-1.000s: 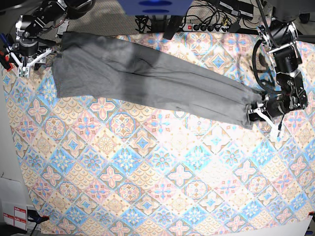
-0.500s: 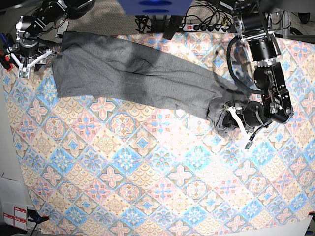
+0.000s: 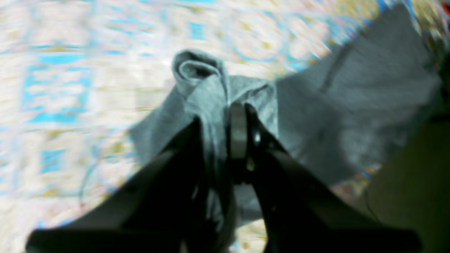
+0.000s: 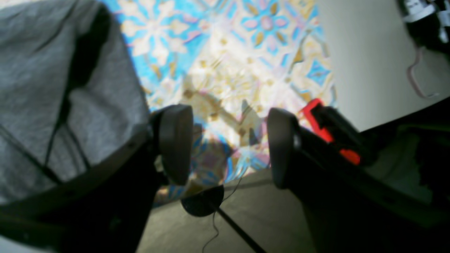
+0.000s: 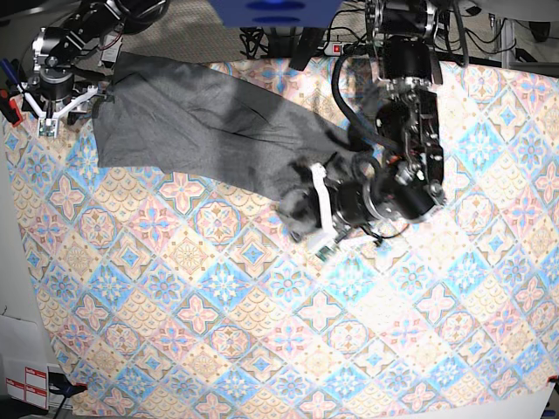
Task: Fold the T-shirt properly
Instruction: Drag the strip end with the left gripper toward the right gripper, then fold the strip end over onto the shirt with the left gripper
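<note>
Red-and-white labels are showing at the base view's lower-left corner. The patterned tablecloth (image 5: 262, 332) is covering most of the worktop, diamonds and flowers in blue, pink and cream. Across its far half the T-shirt (image 5: 201, 122) is lying, plain heather-grey, spreading flat at the base view's upper left and narrowing into a bunched end near the middle of the cloth. That bunched end is lifting into a rolled fold in the left wrist view, where the T-shirt (image 3: 211, 88) is rising up between the dark fingers.

The left arm is reaching down from the top of the base view, bending at the elbow, with its left end effector (image 5: 319, 214) pointing toward that view's left; its jaws are pressing together on the grey fabric, pinching it. The right end effector (image 5: 48, 96) is sitting at the upper-left corner, just beside the shirt's flat edge; its pads (image 4: 175, 140) are standing spread apart, with only tablecloth showing between them and the T-shirt (image 4: 52, 88) lying off to one side, not gripped.
</note>
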{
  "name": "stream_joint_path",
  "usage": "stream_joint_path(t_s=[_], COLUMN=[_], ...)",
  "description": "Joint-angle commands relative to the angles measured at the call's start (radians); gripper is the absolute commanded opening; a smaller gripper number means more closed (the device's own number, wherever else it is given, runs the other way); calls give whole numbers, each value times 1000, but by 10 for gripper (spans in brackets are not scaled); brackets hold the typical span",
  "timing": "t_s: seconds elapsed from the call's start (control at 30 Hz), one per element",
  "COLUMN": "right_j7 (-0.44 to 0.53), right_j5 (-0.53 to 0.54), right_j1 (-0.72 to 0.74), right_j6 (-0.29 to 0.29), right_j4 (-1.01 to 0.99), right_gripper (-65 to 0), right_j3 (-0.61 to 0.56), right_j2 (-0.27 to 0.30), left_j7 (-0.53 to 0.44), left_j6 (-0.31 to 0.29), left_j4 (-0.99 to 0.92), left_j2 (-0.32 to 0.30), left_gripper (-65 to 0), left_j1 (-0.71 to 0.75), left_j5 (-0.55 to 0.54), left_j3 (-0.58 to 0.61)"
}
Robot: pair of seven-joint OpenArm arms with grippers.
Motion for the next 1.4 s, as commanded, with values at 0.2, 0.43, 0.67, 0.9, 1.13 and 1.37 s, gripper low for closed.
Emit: stream_joint_path(t_s=[0.2,0.43,0.67,0.9,1.13,1.37], right_j7=[20,20,20,20,20,20], right_j5=[12,12,12,12,12,12], right_j1=[4,4,4,4,17,18], right_j6=[-9,-9,-9,-9,-9,-9], right_j4=[18,18,18,18,18,18], right_gripper=[-316,-316,-316,-315,-313,-313], right_j3=[0,0,0,0,-1,-1], right_j2=[12,12,12,12,12,12], left_j7=[-16,-16,-104,-103,-104,-101], left_j6=[1,1,1,1,1,1], left_j4=[16,-35,-229,-237,-237,-236], left_j2=[7,34,31,33,28,28], left_gripper=[-614,-614,-614,-534,-213,-295], left_j1=[55,44,-45,-50,-50,-76], left_j5=[-28,-20,-19,-20,-20,-30], left_j3=[173,286,433,418,414,360])
